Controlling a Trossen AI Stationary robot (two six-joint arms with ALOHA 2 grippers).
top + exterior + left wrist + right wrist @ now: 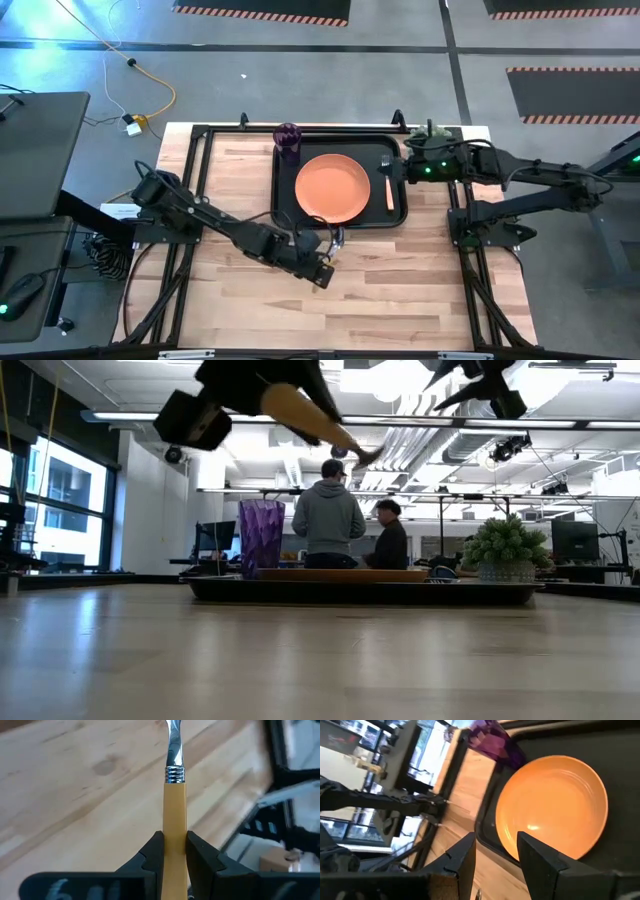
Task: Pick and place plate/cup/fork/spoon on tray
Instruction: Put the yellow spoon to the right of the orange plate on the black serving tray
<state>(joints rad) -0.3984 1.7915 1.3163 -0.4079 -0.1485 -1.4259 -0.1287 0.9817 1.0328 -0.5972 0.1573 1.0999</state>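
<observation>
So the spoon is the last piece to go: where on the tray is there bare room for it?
Left gripper holds the spoon over the table. Bare tray floor runs left of the plate, below the cup. The right side is crowded: the fork lies there, right gripper above it.

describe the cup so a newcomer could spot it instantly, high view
Find the black tray at the table's far edge; the orange plate fills its middle. In the tray's far-left corner stands the cup, the only dark purple, see-through thing there, upright and much narrower than the plate.

Bright ceiling lights (400, 380) glare overhead; blurred tabletop (300, 660) foreground in low view.
</observation>
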